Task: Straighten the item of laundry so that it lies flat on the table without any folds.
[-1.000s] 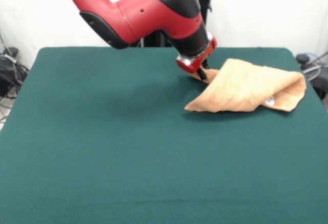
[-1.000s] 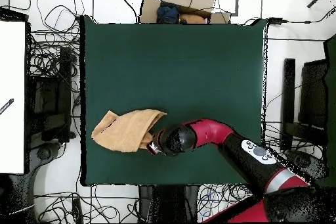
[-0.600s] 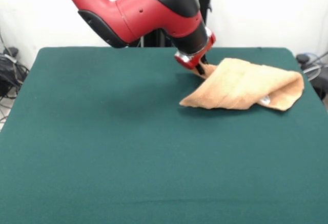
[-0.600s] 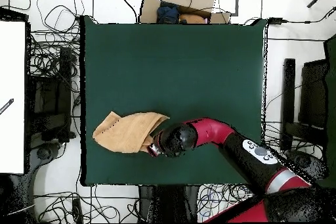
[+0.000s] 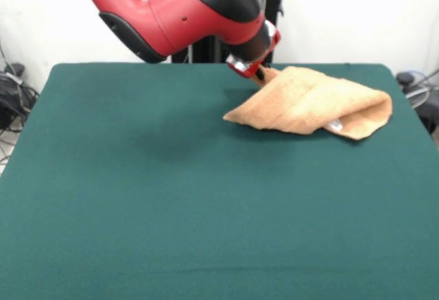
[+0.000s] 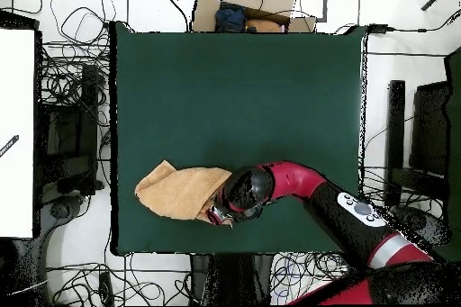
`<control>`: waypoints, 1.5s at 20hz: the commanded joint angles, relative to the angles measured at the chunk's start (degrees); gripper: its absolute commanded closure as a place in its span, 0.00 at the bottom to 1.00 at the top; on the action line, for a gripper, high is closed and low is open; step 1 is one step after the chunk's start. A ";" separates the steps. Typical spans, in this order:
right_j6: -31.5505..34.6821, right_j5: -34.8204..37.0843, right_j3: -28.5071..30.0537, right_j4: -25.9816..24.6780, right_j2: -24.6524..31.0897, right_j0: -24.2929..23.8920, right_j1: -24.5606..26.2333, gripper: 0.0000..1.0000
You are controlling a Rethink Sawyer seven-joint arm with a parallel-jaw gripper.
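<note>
The item of laundry [image 5: 309, 102] is a peach-orange towel, folded over on itself and lying on the green table [image 5: 171, 197] at the far right of the front view. A small white label peeks out under its fold. My gripper [image 5: 259, 75] is shut on the towel's far left corner and holds that corner lifted a little off the cloth. In the overhead view the towel [image 6: 180, 192] lies near the table's lower left, with the gripper [image 6: 219, 214] at its lower right corner. The fingertips show there, below the arm's dark wrist.
Cables and dark equipment [image 6: 72, 123] lie on the floor along the table's sides. A cardboard box [image 6: 257, 2] sits beyond the table's far edge in the overhead view. A white board [image 6: 16, 132] stands at the left.
The gripper has pulled the towel's corner up and toward the robot's side, moving left in the front view. The whole towel has slid along with it; the fold remains.
</note>
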 commanded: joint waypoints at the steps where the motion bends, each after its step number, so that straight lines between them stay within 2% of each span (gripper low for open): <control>1: -12.63 8.32 -5.39 0.80 1.14 -1.43 -0.64 1.00; 12: -13.00 13.14 -6.59 1.04 2.59 -1.82 -0.68 1.00; 21: -11.05 18.45 -8.53 1.43 2.15 0.98 -1.89 1.00; 26: -8.34 24.17 -10.70 4.96 2.77 3.73 -3.18 1.00; 30: -8.26 25.70 -12.17 5.13 2.43 4.86 -3.43 1.00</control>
